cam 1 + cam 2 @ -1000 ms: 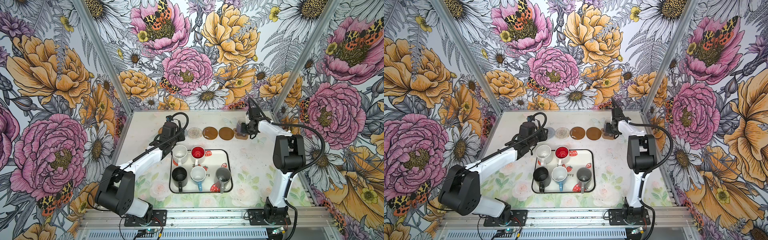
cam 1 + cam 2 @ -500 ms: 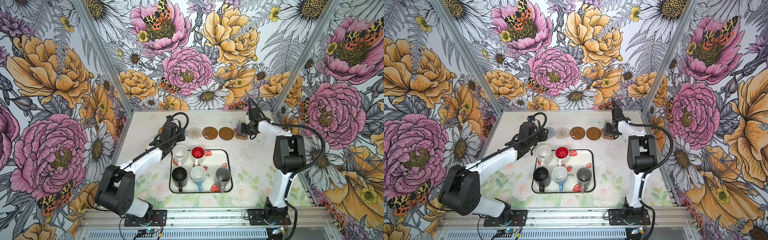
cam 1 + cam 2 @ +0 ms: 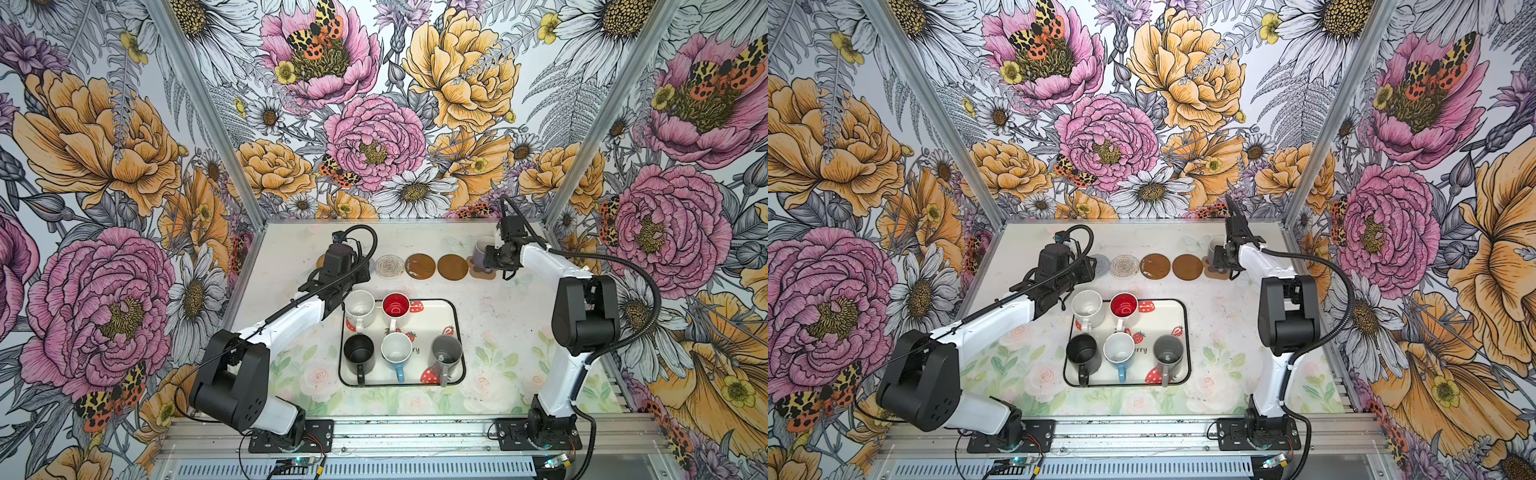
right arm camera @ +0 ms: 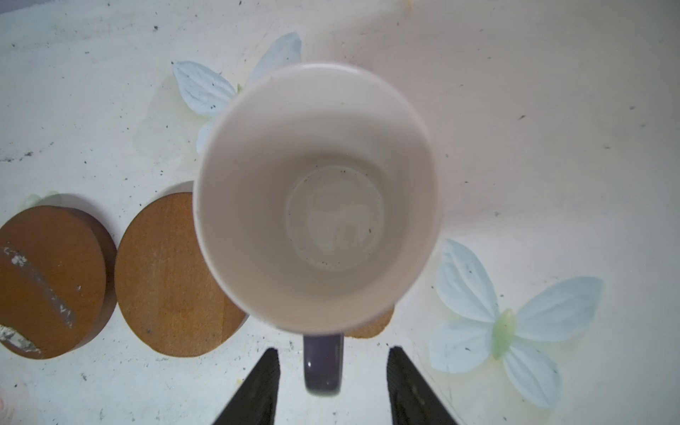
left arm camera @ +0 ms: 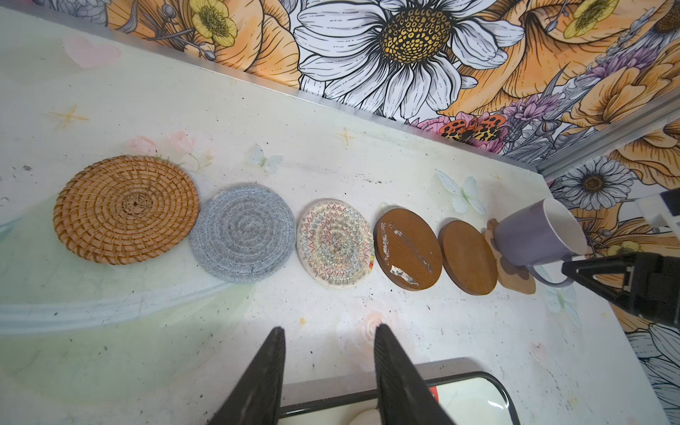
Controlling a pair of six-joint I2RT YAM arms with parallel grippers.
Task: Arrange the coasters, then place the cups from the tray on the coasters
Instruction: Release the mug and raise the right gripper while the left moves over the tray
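Six coasters lie in a row along the back: rattan (image 5: pixel 125 209), blue-grey woven (image 5: pixel 244 233), beaded (image 5: pixel 335 243), two brown discs (image 5: pixel 406 248) (image 5: pixel 467 257) and a tan paw (image 5: pixel 515 276). The lavender cup (image 3: pixel 482 249) stands upright on the paw coaster. My right gripper (image 4: pixel 333 349) is open around its handle (image 4: pixel 323 364), with a gap on each side. The strawberry tray (image 3: pixel 455 332) holds the white (image 3: pixel 360 305), red-inside (image 3: pixel 395 305), black (image 3: pixel 358 353), light blue (image 3: pixel 396 351) and grey (image 3: pixel 446 351) cups. My left gripper (image 5: pixel 329 327) is open and holds nothing, over the table at the tray's far left rim.
Floral walls close in the table at the back and both sides. The right arm's elbow (image 3: pixel 582 311) rises beside the tray's right side. The left arm (image 3: pixel 299 316) slants across the table left of the tray.
My right gripper has opened and let go of the lavender cup's handle. The cup stays on the paw coaster. The left arm has not moved.
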